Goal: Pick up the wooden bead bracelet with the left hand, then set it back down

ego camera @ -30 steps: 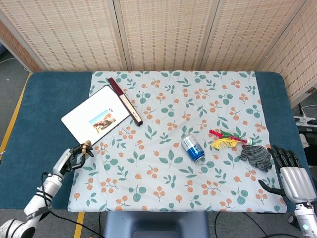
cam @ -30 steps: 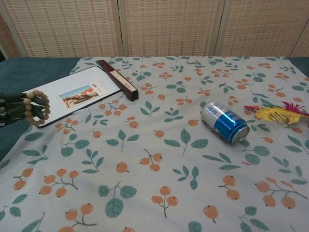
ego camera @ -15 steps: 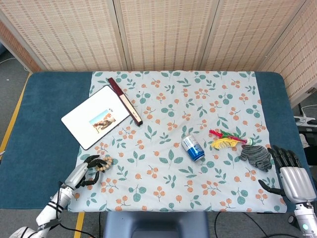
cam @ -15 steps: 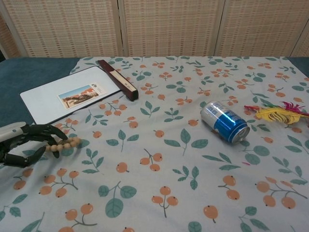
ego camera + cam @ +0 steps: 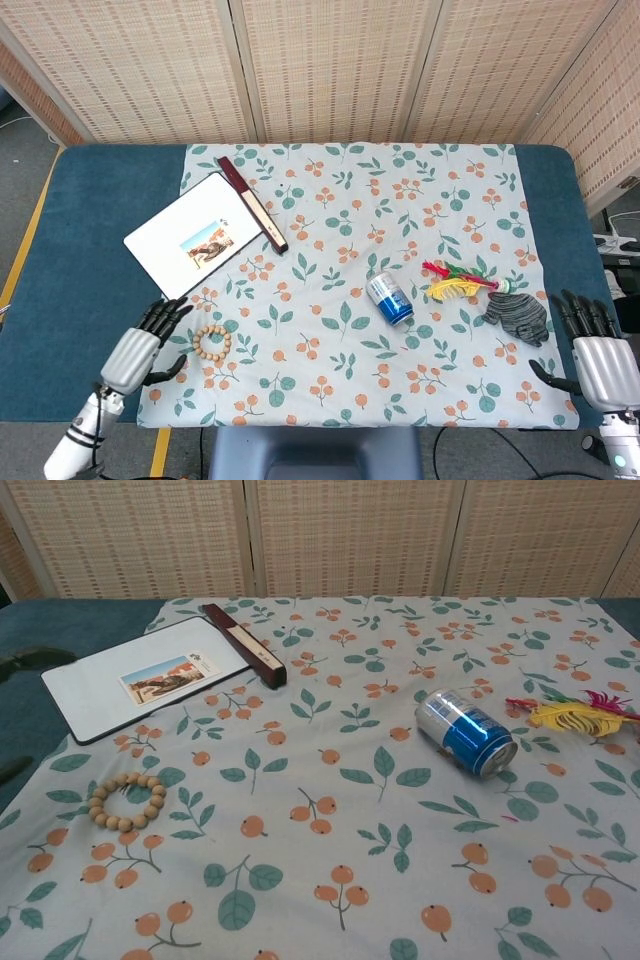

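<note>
Wooden bead bracelet (image 5: pixel 212 343) lies flat on the floral cloth (image 5: pixel 350 230) near the bench's front-left corner, just right of the left robot hand (image 5: pixel 140 346). That robot hand is empty, fingers spread, not touching it. Right robot hand (image 5: pixel 596 357) also wide, empty, beside a grey glove (image 5: pixel 514 315).

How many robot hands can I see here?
2. The left robot hand hovers open beside the bracelet at the table's near-left edge; the right robot hand sits open at the near-right corner.
</note>
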Controlling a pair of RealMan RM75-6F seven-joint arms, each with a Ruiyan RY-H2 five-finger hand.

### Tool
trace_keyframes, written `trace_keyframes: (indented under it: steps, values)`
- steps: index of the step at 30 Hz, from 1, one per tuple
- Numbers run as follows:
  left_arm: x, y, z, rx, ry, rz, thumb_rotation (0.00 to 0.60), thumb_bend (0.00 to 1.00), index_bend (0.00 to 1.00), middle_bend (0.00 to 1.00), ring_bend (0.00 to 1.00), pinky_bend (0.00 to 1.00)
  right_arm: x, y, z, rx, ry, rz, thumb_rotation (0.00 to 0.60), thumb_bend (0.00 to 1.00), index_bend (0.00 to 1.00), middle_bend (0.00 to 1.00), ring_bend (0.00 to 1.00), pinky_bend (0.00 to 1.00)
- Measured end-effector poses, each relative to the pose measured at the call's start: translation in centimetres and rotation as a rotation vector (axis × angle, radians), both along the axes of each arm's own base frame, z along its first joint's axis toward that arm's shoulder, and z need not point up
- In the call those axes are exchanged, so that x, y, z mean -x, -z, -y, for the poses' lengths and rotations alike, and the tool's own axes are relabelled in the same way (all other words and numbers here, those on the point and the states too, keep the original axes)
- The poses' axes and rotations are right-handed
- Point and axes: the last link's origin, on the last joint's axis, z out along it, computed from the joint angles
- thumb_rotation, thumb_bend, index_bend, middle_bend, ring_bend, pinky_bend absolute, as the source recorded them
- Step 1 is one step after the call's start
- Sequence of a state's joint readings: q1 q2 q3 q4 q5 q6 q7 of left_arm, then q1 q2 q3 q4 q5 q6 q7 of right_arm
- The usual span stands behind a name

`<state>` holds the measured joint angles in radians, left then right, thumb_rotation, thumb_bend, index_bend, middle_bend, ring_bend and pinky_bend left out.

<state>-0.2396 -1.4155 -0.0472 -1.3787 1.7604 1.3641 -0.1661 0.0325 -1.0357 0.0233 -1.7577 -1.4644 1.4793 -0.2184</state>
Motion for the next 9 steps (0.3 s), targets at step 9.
trace_keyframes:
  steps: [9]
  values:
    - [2.2,-7.6,3.6,-0.283,-0.060,-0.165,0.600,0.45,0.00,0.00,0.00,0.00,0.1,0.0,-0.1,0.058,0.022,-0.050,0.413,0.15,0.00,0.00,0.00,0.00]
